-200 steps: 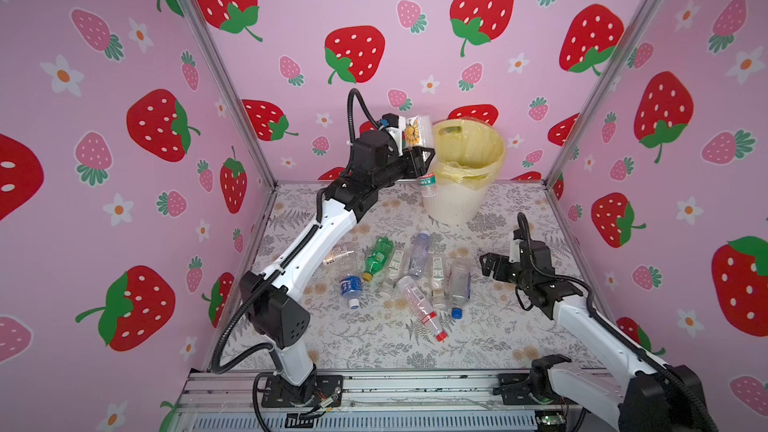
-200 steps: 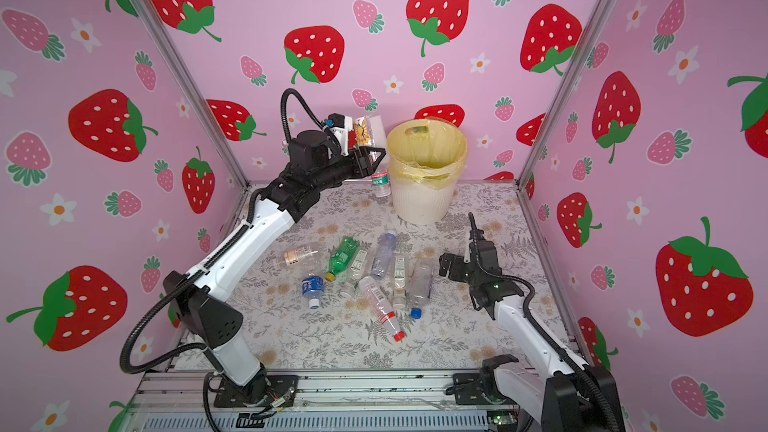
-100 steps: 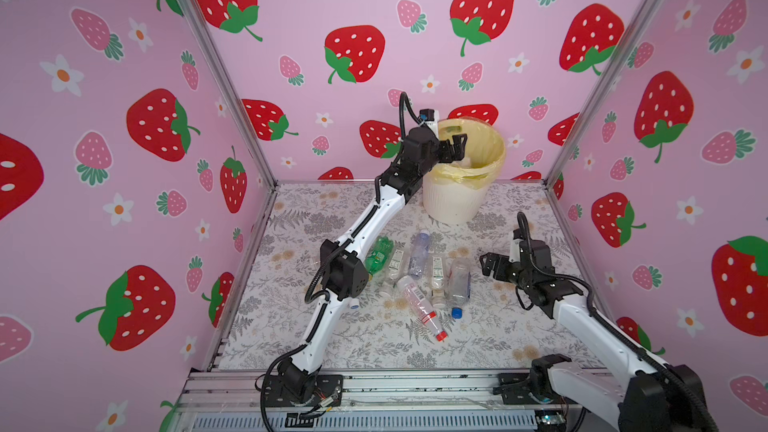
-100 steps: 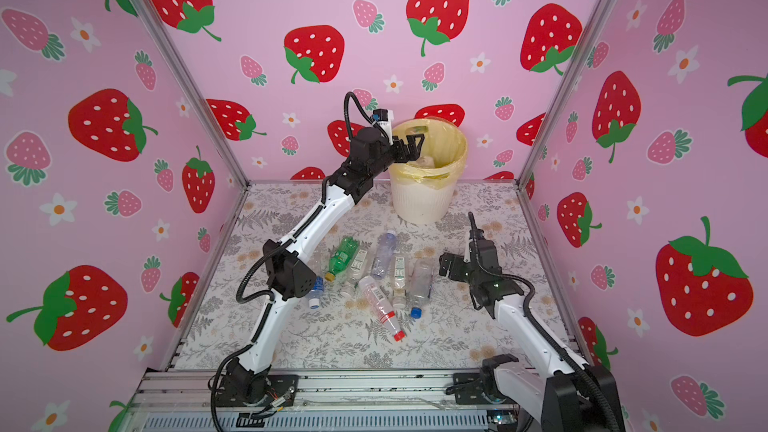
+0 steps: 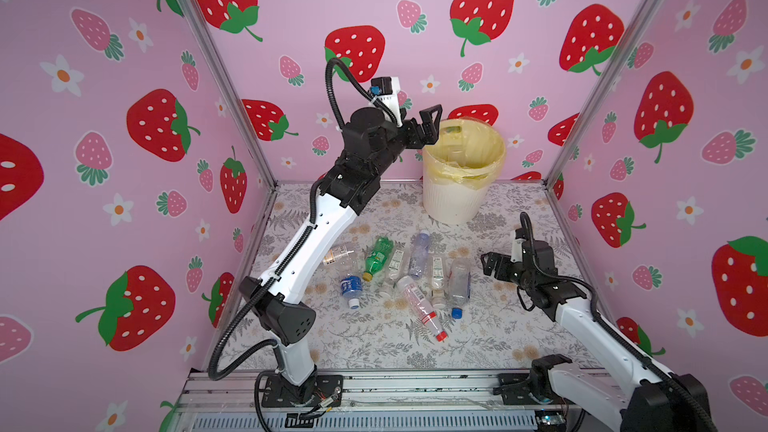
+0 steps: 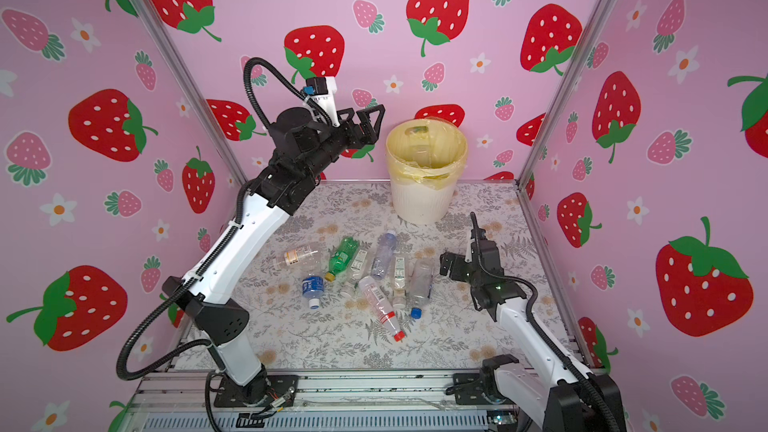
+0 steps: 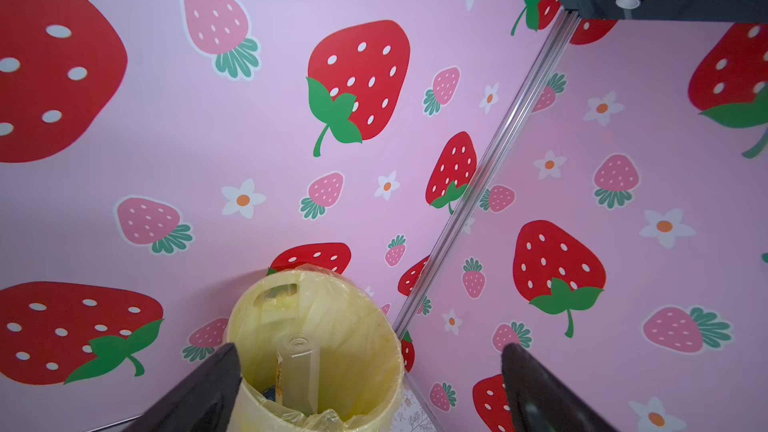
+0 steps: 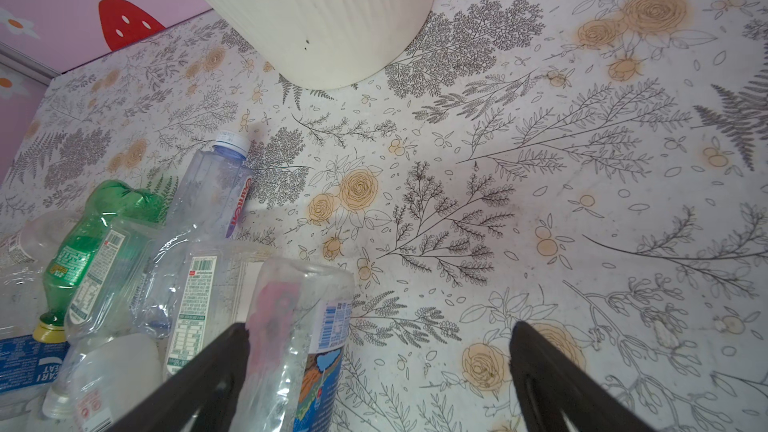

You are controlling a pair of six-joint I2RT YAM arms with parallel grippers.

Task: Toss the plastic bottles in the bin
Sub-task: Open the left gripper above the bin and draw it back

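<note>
Nearest the front edge of the table [image 5: 374, 342] a red-capped bottle [image 5: 424, 309] juts out, its far end among the others; behind it the rest of the plastic bottles [image 5: 399, 268] lie on their sides in a loose row across the table's middle, apparently the stock waiting to be cleared. I count eight on the table, one green bottle [image 5: 377, 257] and seven clear or bluish, though the overlaps could hide another. The right gripper [image 5: 487, 264] hovers low just beside the row's right end, jaws spread wide and empty, seemingly placed to take the blue-capped bottle [image 5: 459, 284] next to it. At the far edge stands the one bin [image 5: 451, 201], its yellow liner [image 5: 478, 160] folded over the rim. The left gripper [image 5: 430, 128] hangs higher than that rim and just to its side, jaws wide apart and holding nothing, which fits a drop already made; the left wrist view shows at least one clear bottle [image 7: 297, 367] inside
</note>
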